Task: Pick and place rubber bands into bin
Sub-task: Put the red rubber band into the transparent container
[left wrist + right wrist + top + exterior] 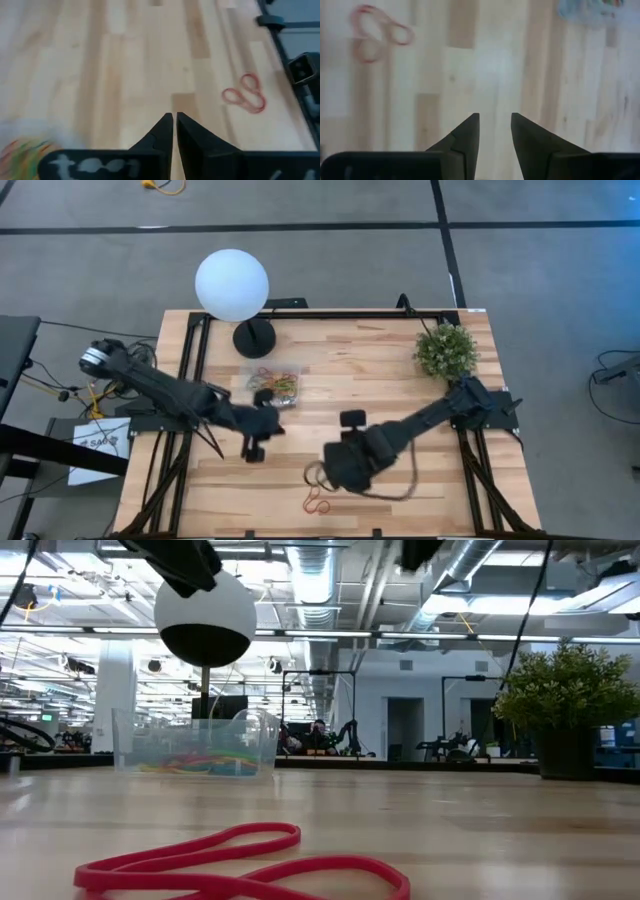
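Note:
Several coloured rubber bands lie inside the clear bin (272,383), which stands on the table beside the lamp's base; the low view shows the bin (195,745) with the bands on its floor. Red rubber bands (317,502) lie loose on the wood near the table's near edge, large in the low view's foreground (240,865). My left gripper (253,448) hovers shut and empty just nearer than the bin; its wrist view (174,125) shows the red bands (245,94) ahead. My right gripper (325,470) hangs open above bare wood beside the red bands (380,30), touching nothing (495,125).
A white globe lamp (232,284) on a black round base (254,338) stands behind the bin. A small potted plant (446,350) sits at the far right corner. A dark cable loop (385,492) hangs under the right arm. Bare wood lies between the bin and the red bands.

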`<state>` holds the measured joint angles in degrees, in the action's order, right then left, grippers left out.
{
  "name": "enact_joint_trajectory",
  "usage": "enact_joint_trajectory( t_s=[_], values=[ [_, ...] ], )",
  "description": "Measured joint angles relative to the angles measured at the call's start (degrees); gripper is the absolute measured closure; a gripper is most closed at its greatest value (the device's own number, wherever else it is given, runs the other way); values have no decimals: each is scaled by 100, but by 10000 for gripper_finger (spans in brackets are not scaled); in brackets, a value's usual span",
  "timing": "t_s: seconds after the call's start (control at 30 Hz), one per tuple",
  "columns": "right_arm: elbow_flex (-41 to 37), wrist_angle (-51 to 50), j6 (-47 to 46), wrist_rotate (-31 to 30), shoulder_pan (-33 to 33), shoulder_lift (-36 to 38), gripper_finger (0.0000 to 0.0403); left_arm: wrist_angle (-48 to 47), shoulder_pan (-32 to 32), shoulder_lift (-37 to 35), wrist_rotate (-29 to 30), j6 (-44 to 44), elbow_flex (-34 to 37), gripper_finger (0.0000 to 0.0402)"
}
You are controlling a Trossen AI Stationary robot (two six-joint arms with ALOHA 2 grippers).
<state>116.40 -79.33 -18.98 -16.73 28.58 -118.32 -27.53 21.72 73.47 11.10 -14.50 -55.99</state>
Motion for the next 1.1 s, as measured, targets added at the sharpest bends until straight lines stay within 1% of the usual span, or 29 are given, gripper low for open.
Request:
enact_joint_trajectory(
  t_s=[0.07,0.13,0.2,0.27,0.4,0.5,0.63,0.73,0.9,0.97,1.03,1.1],
  values=[
    [0,52,78,26,193,105,296,465,210,407,-57,-57,0,391],
    [2,109,141,185,381,134,296,1112,410,850,-251,-134,0,391],
    [-10,157,312,468,549,141,296,1629,584,1249,-537,-134,0,391],
    [-8,453,523,762,699,169,296,2223,751,1676,-769,-101,-2,391],
    [-4,1021,1073,1512,925,175,296,2986,978,2432,-934,-37,-4,391],
    [-4,1304,1297,1782,1027,175,296,3148,1065,2960,-936,-93,-89,387],
    [-4,1373,1078,1793,1120,175,296,3135,1118,3473,-957,-235,-427,361],
    [-4,1404,954,1795,1135,172,296,3119,1212,3717,-971,-85,-683,330],
    [-4,1420,846,1794,1156,172,296,3159,1417,4115,-902,471,-1085,281],
    [-4,1427,850,1797,1151,172,296,3110,1495,4217,-857,655,-1133,266],
    [-4,1427,846,1797,1153,172,296,3101,1528,4382,-711,732,-1221,254],
    [-4,1437,846,1797,1147,168,296,2901,1540,4407,-464,736,-1226,246]
  ],
)
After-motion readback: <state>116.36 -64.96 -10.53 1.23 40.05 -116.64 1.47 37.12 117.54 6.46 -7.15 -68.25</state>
